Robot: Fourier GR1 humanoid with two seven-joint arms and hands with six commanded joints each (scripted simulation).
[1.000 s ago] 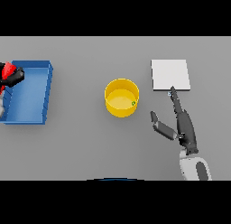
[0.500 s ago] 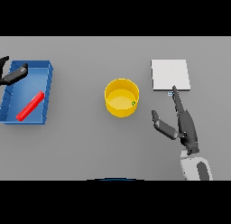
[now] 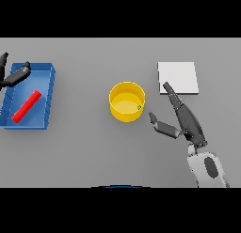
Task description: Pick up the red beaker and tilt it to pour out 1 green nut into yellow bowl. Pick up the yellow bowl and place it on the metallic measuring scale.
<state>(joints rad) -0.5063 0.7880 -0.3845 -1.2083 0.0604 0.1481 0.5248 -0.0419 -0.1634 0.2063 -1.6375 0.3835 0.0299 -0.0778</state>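
Observation:
The red beaker (image 3: 26, 106) lies on its side inside the blue bin (image 3: 47, 99) at the left. My left hand (image 3: 14, 76) hovers open over the bin's far left corner, apart from the beaker. The yellow bowl (image 3: 126, 101) stands at the table's middle with one green nut (image 3: 139, 106) inside near its right rim. My right hand (image 3: 182, 116) is open just right of the bowl, fingers stretched toward the scale and thumb reaching toward the bowl without touching it. The metallic scale (image 3: 179, 77), a flat pale square, lies beyond that hand at the right.
The blue bin's walls enclose the beaker at the table's left edge. Bare grey table lies between the bin and the bowl.
My left hand let go of the red beaker, which dropped into the blue bin, and the hand shifted slightly toward the far side and to the right. My right hand edged toward the bowl.

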